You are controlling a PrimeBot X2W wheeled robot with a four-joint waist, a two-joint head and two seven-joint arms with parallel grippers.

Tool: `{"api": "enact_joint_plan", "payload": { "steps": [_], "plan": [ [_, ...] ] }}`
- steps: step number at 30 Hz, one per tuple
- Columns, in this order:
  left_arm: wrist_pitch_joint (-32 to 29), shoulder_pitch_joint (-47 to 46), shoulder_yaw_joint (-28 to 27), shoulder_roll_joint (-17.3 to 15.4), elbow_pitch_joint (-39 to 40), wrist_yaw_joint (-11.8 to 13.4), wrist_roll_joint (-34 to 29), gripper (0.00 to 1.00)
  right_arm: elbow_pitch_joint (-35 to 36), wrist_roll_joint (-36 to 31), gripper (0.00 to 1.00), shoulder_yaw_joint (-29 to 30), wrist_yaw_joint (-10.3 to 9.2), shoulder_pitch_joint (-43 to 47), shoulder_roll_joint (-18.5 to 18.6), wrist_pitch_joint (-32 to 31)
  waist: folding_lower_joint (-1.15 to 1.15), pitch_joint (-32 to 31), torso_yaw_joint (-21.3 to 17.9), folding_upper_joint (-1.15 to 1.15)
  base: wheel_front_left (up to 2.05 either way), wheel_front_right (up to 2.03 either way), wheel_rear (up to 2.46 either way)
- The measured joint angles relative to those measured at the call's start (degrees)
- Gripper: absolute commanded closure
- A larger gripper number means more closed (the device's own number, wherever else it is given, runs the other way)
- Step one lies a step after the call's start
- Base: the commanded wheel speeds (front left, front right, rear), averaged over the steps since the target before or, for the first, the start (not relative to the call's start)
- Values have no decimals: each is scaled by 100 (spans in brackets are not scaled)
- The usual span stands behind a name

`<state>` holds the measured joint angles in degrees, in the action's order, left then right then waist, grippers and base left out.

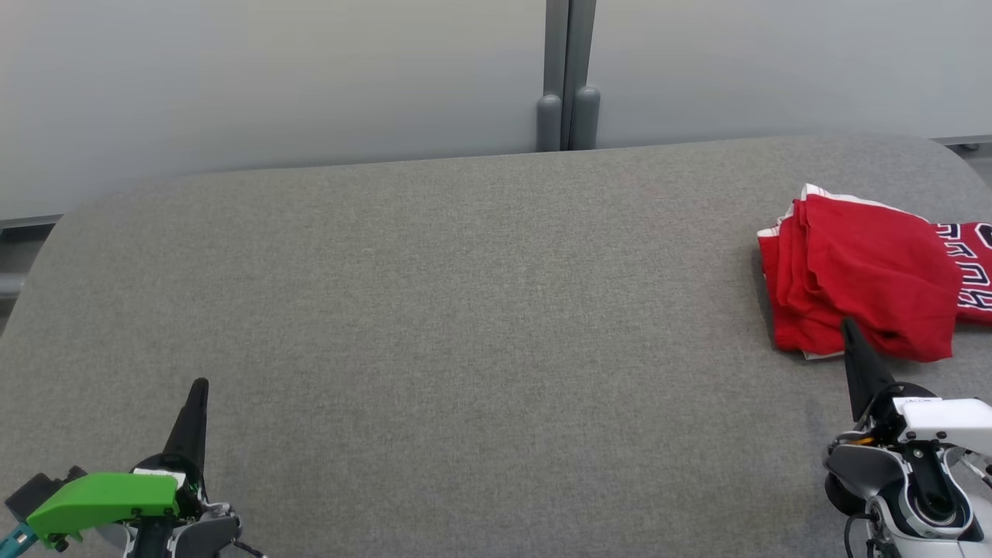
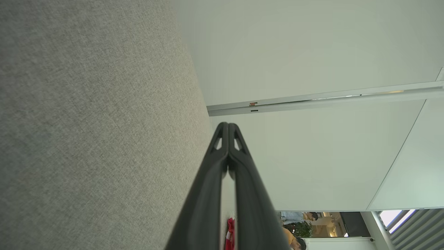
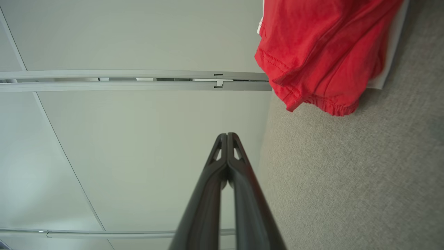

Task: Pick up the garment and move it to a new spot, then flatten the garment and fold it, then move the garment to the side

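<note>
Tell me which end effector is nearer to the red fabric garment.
Right. The right end effector sits just short of the near edge of the red fabric garment. The left end effector hangs far across the grey fabric-covered table, on the opposite side.

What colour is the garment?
The garment is red with white trim; head view shows it best.

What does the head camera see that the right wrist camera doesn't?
Head view adds the left hand, shut, with its green part, and dark letters on the garment. Right wrist view adds the garment's stitched hem up close. Both share the red garment, the grey table, and the right hand, shut, near the garment.
</note>
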<state>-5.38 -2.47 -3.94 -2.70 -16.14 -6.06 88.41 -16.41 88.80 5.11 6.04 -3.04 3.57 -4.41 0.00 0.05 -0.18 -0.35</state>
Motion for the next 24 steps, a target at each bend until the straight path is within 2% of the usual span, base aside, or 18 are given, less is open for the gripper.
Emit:
{"api": "enact_joint_plan", "payload": {
  "steps": [6, 24],
  "plan": [
    [-113, -90, -73, 32, -2, -85, 302, 100, 1, 341, 100, 160, 52, -6, -48, -77, 0, 9, 18, 0, 0, 0, 0],
    [-113, -107, -97, 38, -3, -98, 327, 100, 0, 350, 100, 174, 52, -8, -76, -120, 0, 9, 18, 0, 0, 0, 0]
  ]
}}
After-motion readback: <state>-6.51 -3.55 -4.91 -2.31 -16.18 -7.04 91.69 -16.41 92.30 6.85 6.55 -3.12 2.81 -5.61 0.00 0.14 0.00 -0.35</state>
